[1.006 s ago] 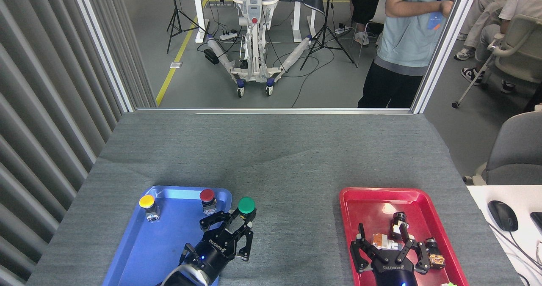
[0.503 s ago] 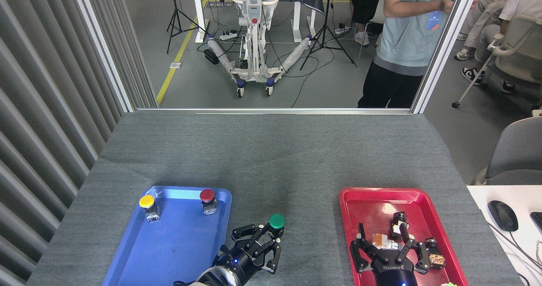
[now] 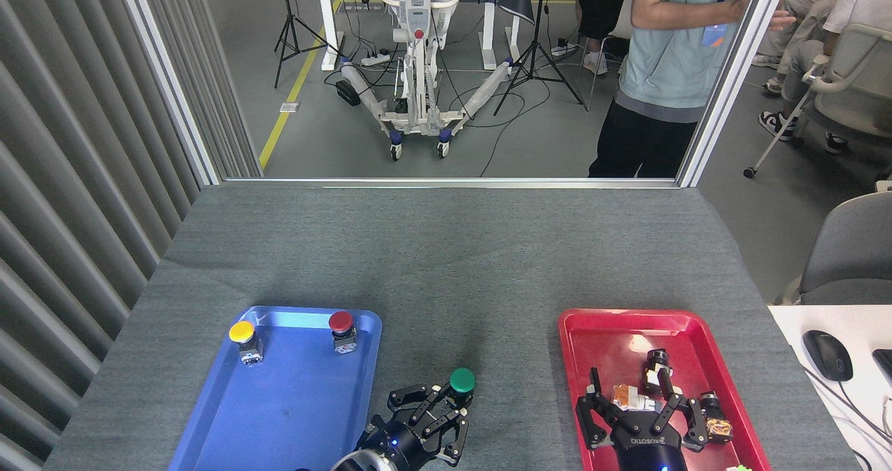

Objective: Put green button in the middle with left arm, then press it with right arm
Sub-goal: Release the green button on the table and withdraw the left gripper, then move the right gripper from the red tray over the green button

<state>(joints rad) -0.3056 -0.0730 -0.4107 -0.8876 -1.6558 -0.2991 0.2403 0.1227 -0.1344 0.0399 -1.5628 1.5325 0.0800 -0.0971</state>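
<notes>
left tool (image 3: 446,408) sits low over the grey cloth bench (image 3: 446,262), between the two trays, its black fingers (image 3: 411,396) opening around the green button (image 3: 461,382). only the round green mushroom cap shows clearly, standing at the top of the fingers; the block base beneath it is mostly hidden by them. whether the base rests on the cloth cannot be told. a blue light glows on the tool's body near the bottom edge of the view.

right tool (image 3: 637,415) hangs over the near part of the red tray (image 3: 578,331), its two fingers spread wide with nothing between them. white lettering reading robotiq, upside down from this view, runs across its palm, and a blue light shows below it.

blue tray (image 3: 279,415) lies to the left of the green button. a yellow-capped button (image 3: 242,334) stands near its far left corner and a red-capped button (image 3: 341,325) near its far right corner, well apart from each other; the rest of its floor is bare.

the red tray holds a few small parts partly hidden by the right tool: an orange-and-white piece (image 3: 625,396), a black-and-white piece (image 3: 655,366), and a small dark part with a brown face (image 3: 716,426) toward the right rim.

beyond the bench a person (image 3: 669,67) in a pale blue shirt stands on the far side of the frame.
</notes>
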